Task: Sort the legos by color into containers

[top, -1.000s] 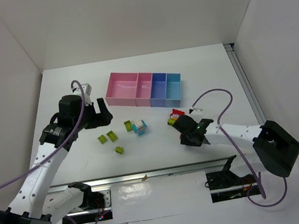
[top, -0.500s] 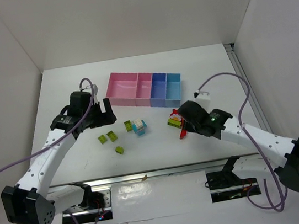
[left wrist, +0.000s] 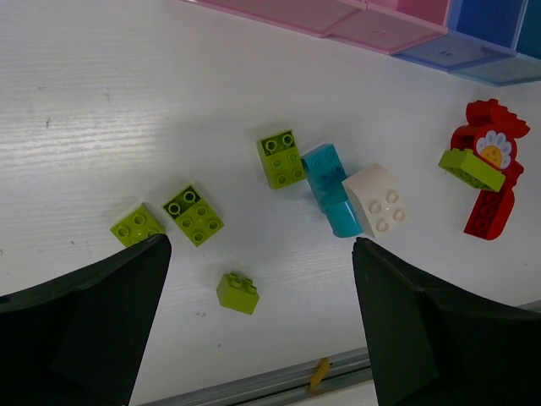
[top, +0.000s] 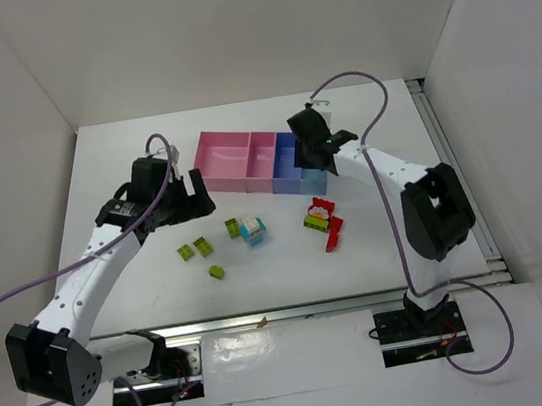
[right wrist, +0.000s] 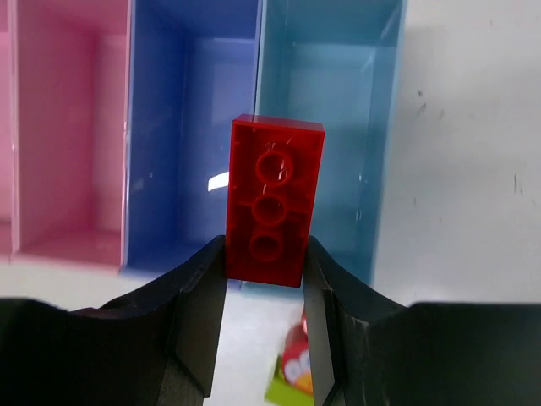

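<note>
Brick [right wrist: 275, 201] of glossy red plastic, oblong, in right tool [right wrist: 265, 262]

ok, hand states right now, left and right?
Left hand: open, holding nothing.
Right hand: closed on a red brick.

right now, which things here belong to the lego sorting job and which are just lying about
Part of the job:
- red brick, held in the right end effector
- lime green bricks
- cyan and white clump
- red clump with a lime brick on it
- row of four bins

Just there:
- purple cables
- metal rail at the table's near edge
</note>
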